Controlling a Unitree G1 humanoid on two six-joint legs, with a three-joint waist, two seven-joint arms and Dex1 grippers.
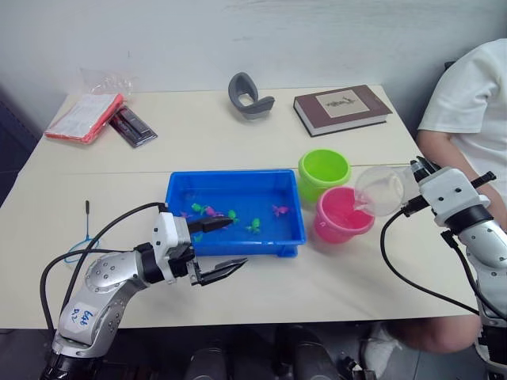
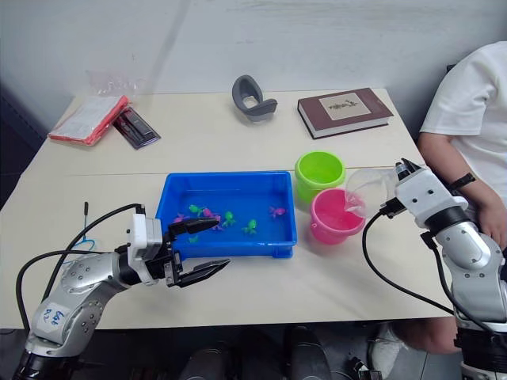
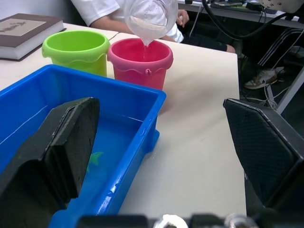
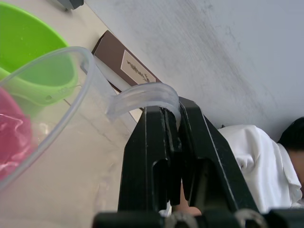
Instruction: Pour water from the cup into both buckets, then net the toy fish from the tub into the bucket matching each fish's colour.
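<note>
Cream table (image 1: 238, 134) is seen across the left eye view, with a white wall behind. At centre lies the blue tub (image 1: 235, 211), with small pink and green toy fish (image 1: 255, 225) in its water. Right of it stand the green bucket (image 1: 324, 173) and, just in front, the pink bucket (image 1: 342, 214). At right, the clear cup (image 1: 381, 190) is held tilted over the pink bucket by the right gripper (image 1: 415, 171). At lower left, the left gripper (image 1: 224, 248) is spread wide at the tub's near edge. The net (image 1: 85, 237) lies at the far left. A book (image 1: 341, 108) lies at upper right.

From the left wrist view, water is seen falling from the cup into the pink bucket.

From the right wrist view, the fingers (image 4: 148, 156) are clamped on the cup's handle.
</note>
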